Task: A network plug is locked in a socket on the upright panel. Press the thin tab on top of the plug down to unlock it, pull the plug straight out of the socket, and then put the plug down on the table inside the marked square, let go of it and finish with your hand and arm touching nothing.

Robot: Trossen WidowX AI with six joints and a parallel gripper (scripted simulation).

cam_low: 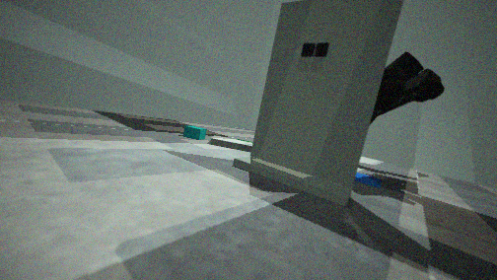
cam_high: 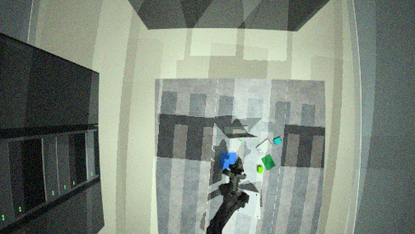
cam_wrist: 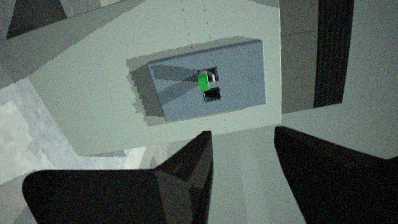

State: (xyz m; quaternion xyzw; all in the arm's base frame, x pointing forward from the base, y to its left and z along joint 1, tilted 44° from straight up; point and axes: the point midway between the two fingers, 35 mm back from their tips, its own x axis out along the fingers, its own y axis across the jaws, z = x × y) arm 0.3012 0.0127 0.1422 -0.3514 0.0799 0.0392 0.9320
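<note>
The upright panel (cam_high: 240,133) (cam_low: 320,113) (cam_wrist: 100,100) carries a blue-grey socket box (cam_wrist: 240,75) with two dark openings. The plug (cam_wrist: 203,81) shows as a small green piece at the upper opening in the wrist view, seated in the box; its thin tab is too small to make out. My gripper (cam_wrist: 243,137) (cam_high: 237,160) is open, its fingers partly apart with nothing between them. In the wrist image the fingertips lie below the socket box, apart from the plug. The blue marked square (cam_high: 224,156) (cam_low: 367,179) lies flat on the table, partly under the gripper in the overhead view.
Right of the arm in the overhead view are a green patch (cam_high: 268,161), a lime block (cam_high: 259,169), a teal block (cam_high: 277,140) (cam_low: 194,132) and a white-edged flat item. A white plate (cam_high: 252,208) lies beside the arm. A dark rack stands at far left.
</note>
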